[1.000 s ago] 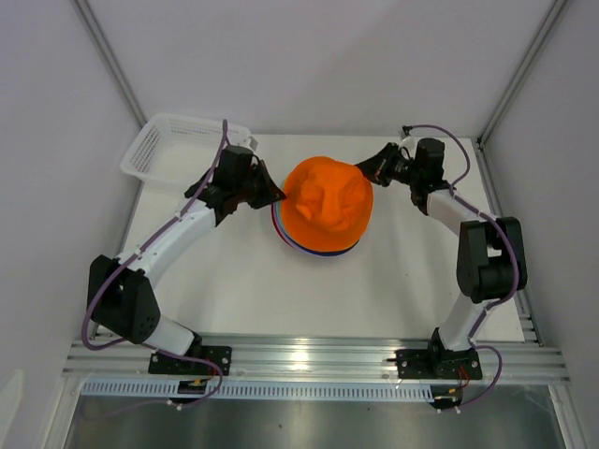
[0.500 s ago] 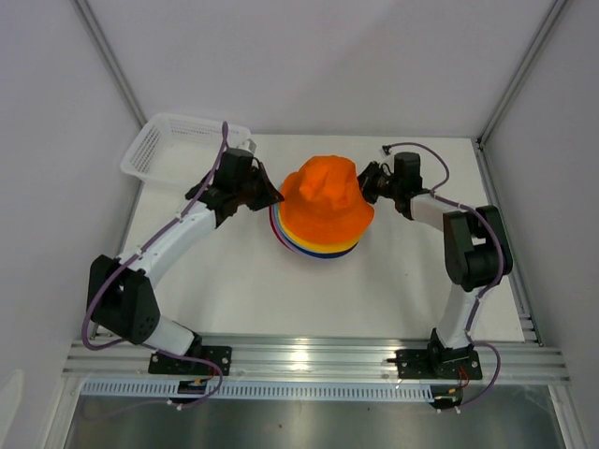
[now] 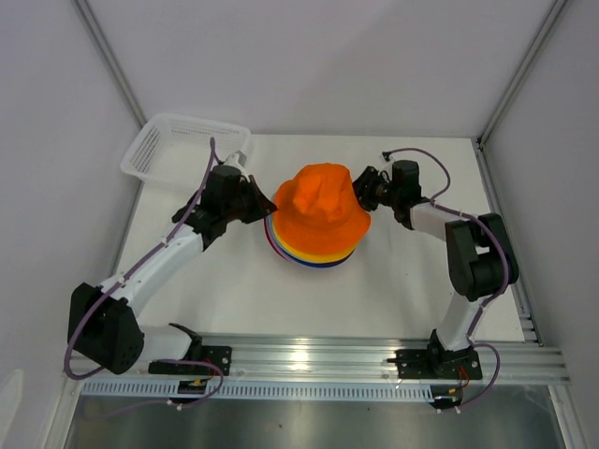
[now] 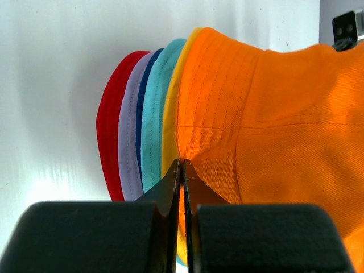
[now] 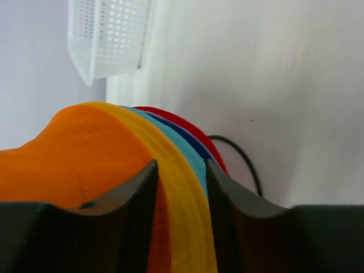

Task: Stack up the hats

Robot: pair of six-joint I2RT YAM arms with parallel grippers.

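Observation:
An orange hat [image 3: 318, 208] sits on top of a stack of hats whose brims [image 3: 309, 258] show beneath it at the table's middle. In the left wrist view the brims fan out: red [image 4: 108, 125], lilac [image 4: 128, 136], dark blue [image 4: 142, 96], teal [image 4: 156, 114], yellow [image 4: 168, 148], then the orange hat [image 4: 273, 114]. My left gripper [image 3: 267, 208] [image 4: 182, 165] is shut on the orange hat's brim at the stack's left. My right gripper [image 3: 361, 192] [image 5: 181, 170] is at the stack's right, its fingers apart around the orange [image 5: 74, 148] and yellow [image 5: 142, 131] brims.
A white slatted basket [image 3: 178, 145] [image 5: 108, 34] stands at the table's back left corner. A thin black wire [image 5: 244, 159] curves out from under the stack's red brim. The table's right edge is near the right arm.
The orange hat has come down over the stack and shifted slightly left. My left arm drew back toward the near left, still pinching the brim. My right gripper opened and came down around the brims.

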